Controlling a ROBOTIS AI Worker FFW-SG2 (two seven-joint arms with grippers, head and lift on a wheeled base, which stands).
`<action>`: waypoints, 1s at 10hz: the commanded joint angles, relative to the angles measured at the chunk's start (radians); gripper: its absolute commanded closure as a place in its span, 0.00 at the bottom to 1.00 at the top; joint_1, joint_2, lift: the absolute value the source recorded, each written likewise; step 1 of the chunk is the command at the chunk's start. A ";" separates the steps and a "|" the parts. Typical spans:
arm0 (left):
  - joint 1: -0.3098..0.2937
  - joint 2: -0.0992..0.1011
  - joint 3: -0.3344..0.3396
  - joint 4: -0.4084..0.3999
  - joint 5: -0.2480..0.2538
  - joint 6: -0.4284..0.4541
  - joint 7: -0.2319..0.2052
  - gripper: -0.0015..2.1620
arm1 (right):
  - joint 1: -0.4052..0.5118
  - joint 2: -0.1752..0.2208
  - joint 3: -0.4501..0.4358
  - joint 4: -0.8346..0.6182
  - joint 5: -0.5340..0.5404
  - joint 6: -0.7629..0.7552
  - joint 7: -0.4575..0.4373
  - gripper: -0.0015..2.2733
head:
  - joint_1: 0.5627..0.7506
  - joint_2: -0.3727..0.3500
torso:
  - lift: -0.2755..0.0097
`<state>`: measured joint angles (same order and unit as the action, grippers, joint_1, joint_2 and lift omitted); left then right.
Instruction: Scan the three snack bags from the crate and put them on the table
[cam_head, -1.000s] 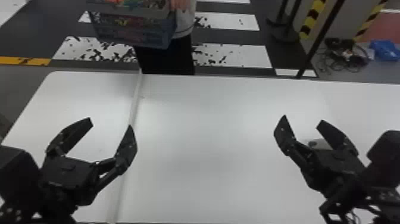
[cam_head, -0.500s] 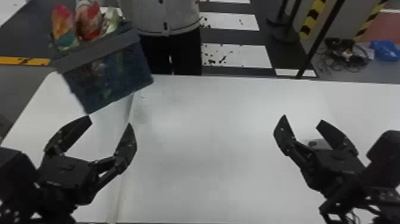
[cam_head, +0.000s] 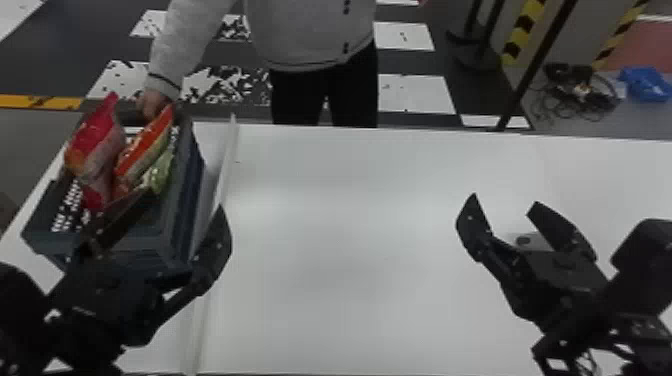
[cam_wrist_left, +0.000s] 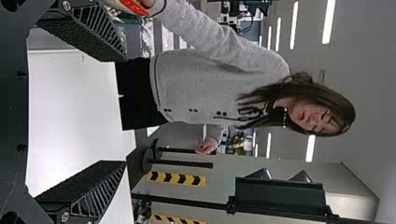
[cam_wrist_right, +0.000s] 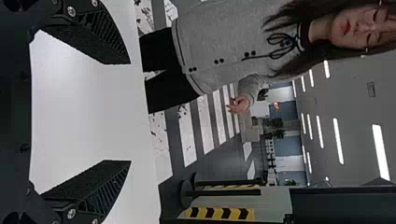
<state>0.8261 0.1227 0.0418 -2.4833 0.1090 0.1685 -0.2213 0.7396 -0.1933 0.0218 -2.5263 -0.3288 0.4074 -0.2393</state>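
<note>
A dark blue crate (cam_head: 172, 220) stands at the table's left, a person's hand (cam_head: 151, 102) at its far end. Upright in it are a pink-red snack bag (cam_head: 97, 135), an orange-red one (cam_head: 145, 147) and a green one (cam_head: 161, 175). My left gripper (cam_head: 184, 205) overlaps the crate's near part, open with its fingers wide apart and nothing held. In the left wrist view, that gripper (cam_wrist_left: 126, 111) has the orange-red bag (cam_wrist_left: 133, 6) beyond one finger. At the table's right, my right gripper (cam_head: 505, 201) is open; the right wrist view shows this gripper (cam_wrist_right: 130, 112) holding nothing.
A pale raised strip (cam_head: 227, 162) runs front to back across the white table (cam_head: 350, 225), right of the crate. Black posts and cables (cam_head: 575, 95) are on the floor beyond.
The person has brought the crate from beyond the table over its left side and down beside my left gripper. It was tilted half a second ago. My left arm has moved up slightly; the right has kept still.
</note>
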 joint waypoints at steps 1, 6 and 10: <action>0.001 0.000 0.000 0.004 0.000 -0.013 -0.003 0.04 | 0.001 -0.002 0.001 0.000 0.001 0.000 0.000 0.06 | 0.70 0.44 | 0.64; 0.001 0.000 0.009 0.027 0.000 -0.086 -0.043 0.04 | 0.000 0.000 0.015 0.001 0.008 0.000 0.000 0.06 | 0.70 0.43 | 0.64; 0.002 -0.020 0.110 0.037 0.106 -0.056 -0.066 0.04 | -0.002 0.000 0.036 0.004 0.030 -0.003 0.000 0.06 | 0.70 0.46 | 0.64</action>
<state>0.8302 0.1081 0.1211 -2.4513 0.1810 0.1077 -0.2853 0.7378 -0.1938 0.0502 -2.5207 -0.3064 0.4049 -0.2392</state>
